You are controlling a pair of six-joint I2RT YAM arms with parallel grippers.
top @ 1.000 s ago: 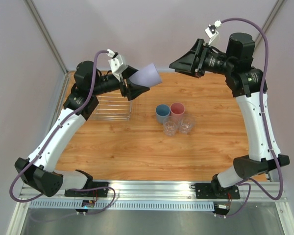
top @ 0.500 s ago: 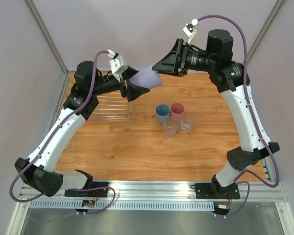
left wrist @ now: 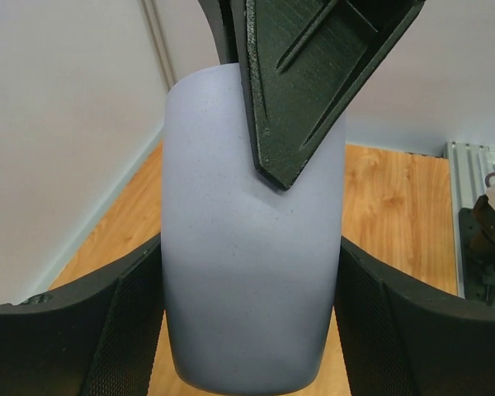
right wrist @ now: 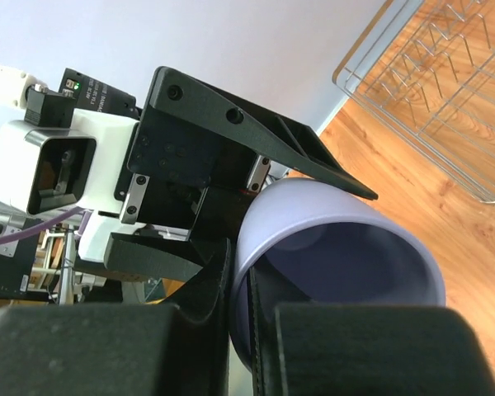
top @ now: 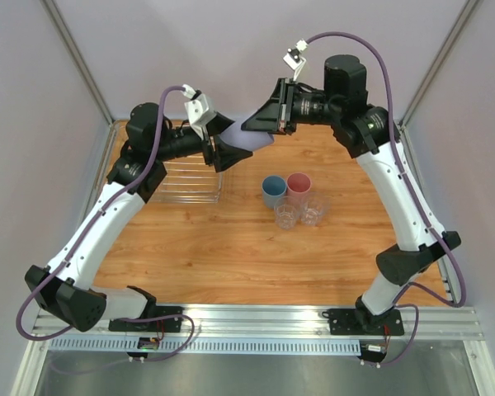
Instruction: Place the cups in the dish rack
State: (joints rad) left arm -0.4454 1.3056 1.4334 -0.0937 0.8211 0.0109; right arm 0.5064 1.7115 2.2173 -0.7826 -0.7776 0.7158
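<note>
Pale walls [top: 231, 49] box in a wood-grain worktop [top: 231, 256], above whose far edge two white-and-black arms meet in mid-air. The left arm [top: 107, 214] reaches up from the near rail, and the right arm [top: 408, 198] arcs over from the other side.

On the far left of the worktop sits the dish rack [top: 186, 183], a metal wire rack partly hidden under the left arm. No cup shows in the part that can be seen, so the loading appears to be at its very start.

The lavender cup [left wrist: 247, 272] hangs tilted in the air to the right of the rack, held from both sides. The left end effector [top: 225, 151] clamps its body, one finger against each flank. The right end effector [top: 262, 125] pinches the rim, with one finger inside the mouth and one outside.

By the look of it this is a handover or a re-grip, with the cup not yet over the rack.

Four cups wait in a tight cluster at mid-worktop, well apart from the rack. The blue cup [top: 273, 191] and pink cup [top: 299, 185] stand side by side. The first clear tumbler [top: 287, 214] and second clear tumbler [top: 314, 210] stand just in front of them. All five cups are left to load.
</note>
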